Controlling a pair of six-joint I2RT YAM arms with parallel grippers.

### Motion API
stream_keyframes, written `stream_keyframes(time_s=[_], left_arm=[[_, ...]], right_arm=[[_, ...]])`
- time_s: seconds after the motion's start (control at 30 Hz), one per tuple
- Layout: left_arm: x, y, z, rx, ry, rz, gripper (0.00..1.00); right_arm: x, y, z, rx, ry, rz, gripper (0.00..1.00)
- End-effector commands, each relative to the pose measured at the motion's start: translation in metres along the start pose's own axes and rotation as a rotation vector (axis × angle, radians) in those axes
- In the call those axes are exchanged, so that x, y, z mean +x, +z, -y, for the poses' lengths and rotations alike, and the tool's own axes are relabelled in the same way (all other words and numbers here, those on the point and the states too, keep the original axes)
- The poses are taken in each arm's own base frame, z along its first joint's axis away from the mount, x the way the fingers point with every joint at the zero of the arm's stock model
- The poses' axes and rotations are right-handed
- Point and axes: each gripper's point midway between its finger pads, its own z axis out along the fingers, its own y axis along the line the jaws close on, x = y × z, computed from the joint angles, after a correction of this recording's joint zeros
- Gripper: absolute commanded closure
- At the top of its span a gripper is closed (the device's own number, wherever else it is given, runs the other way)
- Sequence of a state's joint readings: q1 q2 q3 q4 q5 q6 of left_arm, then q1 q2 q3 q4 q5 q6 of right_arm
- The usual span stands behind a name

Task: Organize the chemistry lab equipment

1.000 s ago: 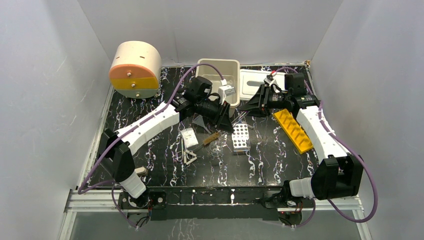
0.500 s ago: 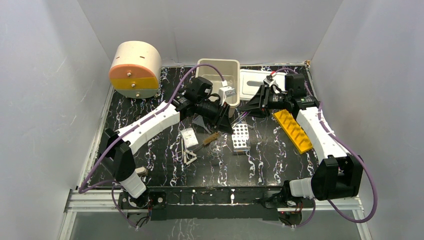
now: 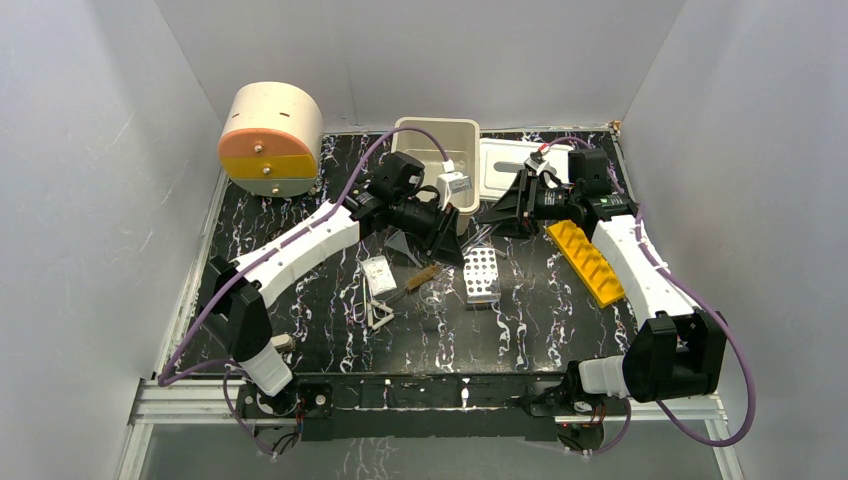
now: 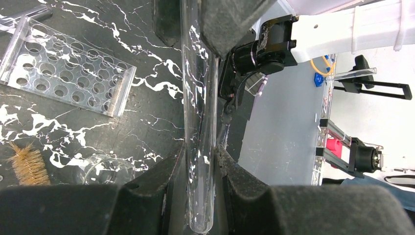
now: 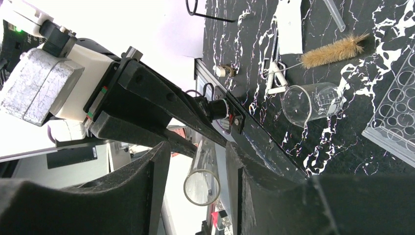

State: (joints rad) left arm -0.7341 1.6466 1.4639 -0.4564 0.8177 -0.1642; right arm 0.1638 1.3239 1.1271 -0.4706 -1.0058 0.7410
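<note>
On the counter [image 3: 540, 320]: yellow tube rack [image 3: 586, 262] at 3 o'clock, clear holed rack [image 3: 481, 275] near centre. The left pincer [image 4: 200, 156] is clamped on a glass tube [image 4: 198, 98], midair at 12 o'clock of that rack. The right pincer [image 5: 198, 147] has its jaws apart around the tube's open end, not gripping.

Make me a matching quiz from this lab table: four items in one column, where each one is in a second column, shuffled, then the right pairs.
Things:
1. test tube
2. yellow tube rack
3. holed clear plastic rack
4. beige-and-orange drum

Places:
A. far left corner
B. centre, lying flat
C. clamped in the left gripper
D. on the right, lying at a slant

Pairs: 1-C, 2-D, 3-B, 4-A
</note>
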Motion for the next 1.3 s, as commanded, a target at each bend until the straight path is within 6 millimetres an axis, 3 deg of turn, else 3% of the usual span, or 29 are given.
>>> stream_keyframes(time_s=[0.0,0.1,0.33,0.43,0.57,0.6,0.67,0.7,0.8,1.0,1.17,1.27], left_arm=[[-0.012,-0.009,0.01,0.025,0.035,0.019,0.92],[-0.011,-0.008,0.011,0.037,0.032,0.013,0.92],[-0.011,-0.008,0.01,0.034,0.035,0.012,0.92],[-0.014,-0.008,0.007,0.016,0.023,0.019,0.87],[-0.016,-0.009,0.0,-0.04,0.006,0.031,0.59],[-0.019,-0.01,-0.007,-0.084,-0.005,0.043,0.42],[-0.025,-0.015,-0.016,-0.161,-0.023,0.073,0.22],[-0.03,-0.019,-0.021,-0.214,-0.028,0.096,0.14],[-0.044,-0.035,-0.024,-0.3,-0.032,0.16,0.04],[-0.056,-0.077,-0.03,-0.438,-0.112,0.275,0.02],[-0.036,-0.103,-0.048,-0.583,-0.221,0.307,0.02],[-0.017,-0.103,-0.049,-0.587,-0.263,0.299,0.02]], right_arm=[[0.005,-0.006,-0.02,-0.052,-0.084,-0.011,0.45],[0.005,-0.006,-0.021,-0.06,-0.088,-0.013,0.48],[0.005,-0.006,-0.023,-0.069,-0.094,-0.016,0.66],[0.003,-0.006,-0.022,-0.064,-0.097,-0.009,0.74],[-0.007,-0.005,-0.021,-0.028,-0.12,0.023,0.76],[-0.011,-0.005,-0.02,-0.009,-0.134,0.036,0.76],[-0.023,-0.006,-0.015,0.058,-0.161,0.076,0.76],[-0.029,-0.007,-0.012,0.09,-0.177,0.093,0.76],[-0.05,-0.013,-0.002,0.207,-0.222,0.145,0.76],[-0.098,-0.051,0.024,0.582,-0.348,0.288,0.76],[-0.131,-0.103,0.039,0.893,-0.398,0.449,0.76],[-0.148,-0.135,0.041,1.044,-0.404,0.549,0.76]])
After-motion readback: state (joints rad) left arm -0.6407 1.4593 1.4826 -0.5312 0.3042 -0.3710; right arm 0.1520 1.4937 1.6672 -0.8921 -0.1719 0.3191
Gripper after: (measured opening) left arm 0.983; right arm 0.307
